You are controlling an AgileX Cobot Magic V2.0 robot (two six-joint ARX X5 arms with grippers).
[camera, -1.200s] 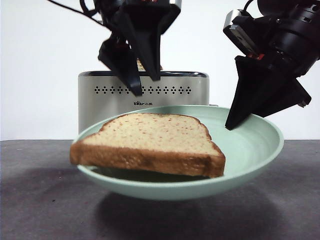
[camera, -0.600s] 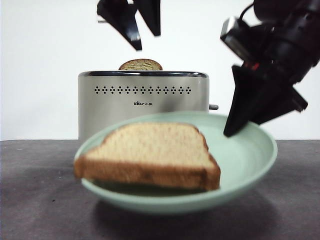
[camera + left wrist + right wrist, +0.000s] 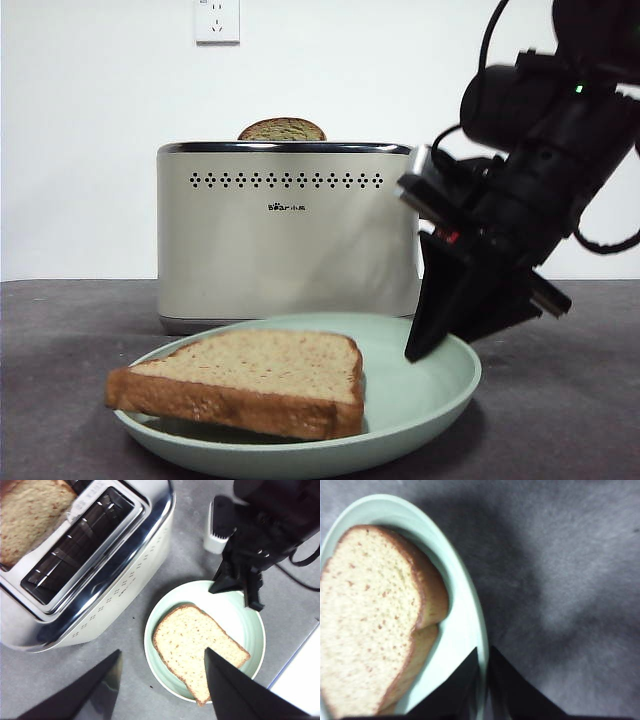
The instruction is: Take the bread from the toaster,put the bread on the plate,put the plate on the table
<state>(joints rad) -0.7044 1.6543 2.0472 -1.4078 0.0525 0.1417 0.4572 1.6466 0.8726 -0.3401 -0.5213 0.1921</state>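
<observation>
Mint-green and low now: the plate [image 3: 300,440] has come down since a second ago, when I had it hanging in the air in front of the toaster [image 3: 287,235]. From the front camera its base looks to be down on the tabletop [image 3: 560,400], though I cannot tell for sure that it bears there. The bread [image 3: 240,382] has stayed on the plate, flat, with one corner reaching out over the near rim. My left gripper [image 3: 162,685], which was down over the toaster a second ago, has gone up out of the front view. Its wrist camera looks down from high above with the jaws spread wide and holding nothing. The plate and bread lie far beneath the gap between them.

My right gripper [image 3: 412,352] has travelled down with the plate and is clenched on its rim at the side opposite the overhanging corner of the bread. In its wrist view the two jaws pinch the green edge between them, and the crust of the bread sits just beside the inner jaw without touching it. A second slice [image 3: 282,130] pokes up from the toaster's slot.
</observation>
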